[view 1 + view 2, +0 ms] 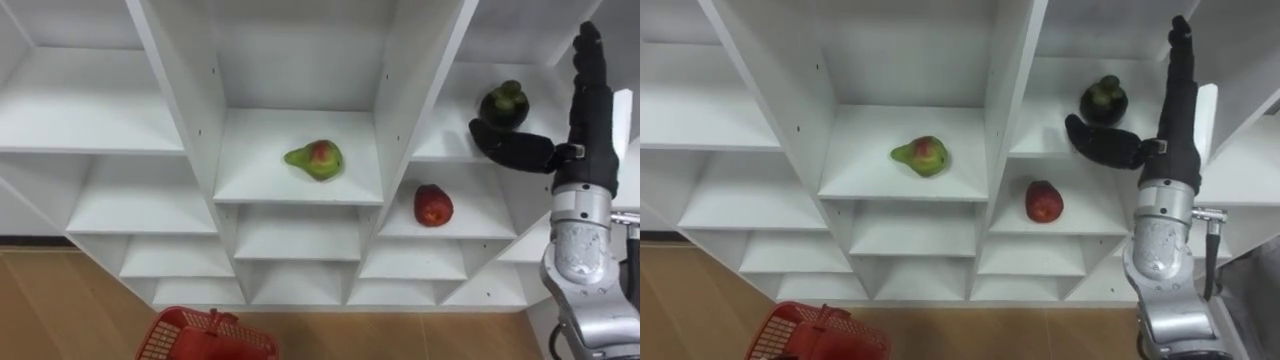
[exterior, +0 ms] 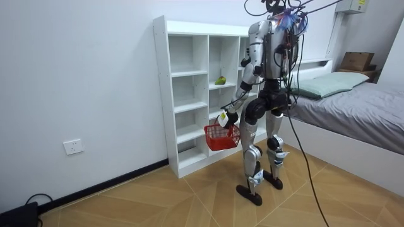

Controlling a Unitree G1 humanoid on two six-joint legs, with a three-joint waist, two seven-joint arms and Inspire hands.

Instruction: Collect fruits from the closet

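Eye views: right robot hand point(image 1: 588, 135) spread beside dark fruit point(image 1: 503, 104); room view: left robot hand point(image 2: 224, 118) gripping basket point(image 2: 221, 136).

Bedroom in a home. Evidence: a made-up bed point(image 2: 363, 123) with a grey cover and pale green pillow point(image 2: 325, 84) sat well off to the room view's right of the left hand point(image 2: 224, 118), which carried the red basket point(image 2: 221, 136). A cardboard box point(image 2: 356, 61) sat beyond the pillow. The white open-shelf closet point(image 1: 250, 170) stood directly ahead of the right hand point(image 1: 588, 135), against a plain white wall. A wall socket point(image 2: 74, 147) was low down, well to the room view's left of the left hand. Herringbone wood floor point(image 2: 158, 202) lay under both hands, with dark skirting point(image 2: 107, 186) along the wall.
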